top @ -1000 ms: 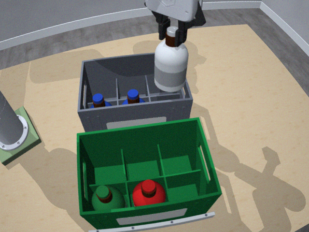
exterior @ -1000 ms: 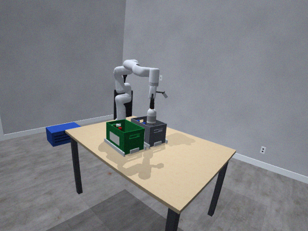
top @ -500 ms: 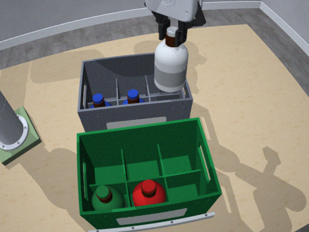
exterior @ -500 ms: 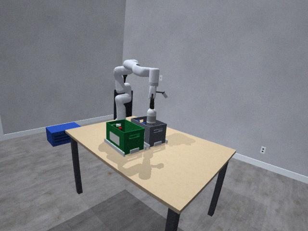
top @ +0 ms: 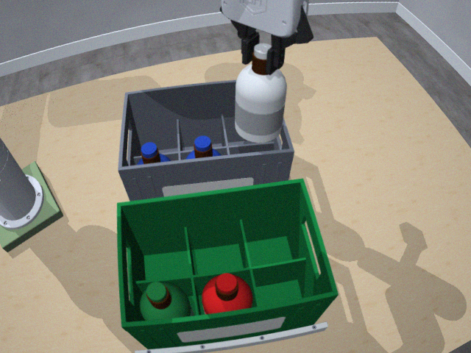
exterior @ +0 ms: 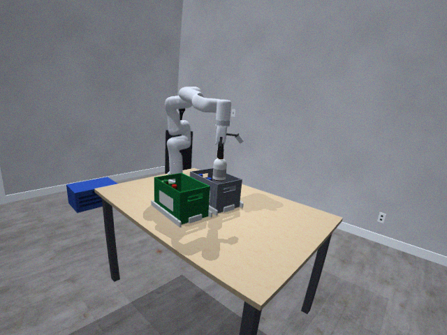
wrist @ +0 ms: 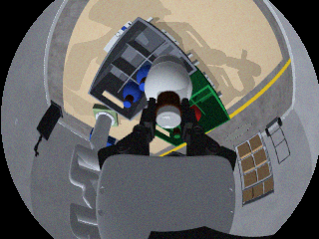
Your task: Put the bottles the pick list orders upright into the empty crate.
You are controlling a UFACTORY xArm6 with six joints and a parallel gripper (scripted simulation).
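My gripper [top: 262, 53] [exterior: 218, 149] [wrist: 168, 107] is shut on the brown neck of a white bottle [top: 260, 102] [exterior: 219, 169] [wrist: 166, 80] with a grey label. It holds the bottle upright over the front right cell of the grey crate [top: 205, 170] [exterior: 229, 190] [wrist: 110, 70], with the bottle's base about level with the rim. Two blue-capped bottles [top: 149, 151] [top: 202, 145] stand in the grey crate's front row. The green crate [top: 228, 323] [exterior: 187, 202] [wrist: 209, 110] in front holds a green bottle [top: 157, 296] and a red bottle [top: 227, 288]. I see the pick list beside the grey crate, on the side away from the green crate.
The arm's base [top: 15, 190] stands on a green pad [top: 37, 212] at the left. A grey rail [top: 235, 342] runs along the green crate's foot. A blue box [exterior: 86, 195] lies on the floor behind the table.
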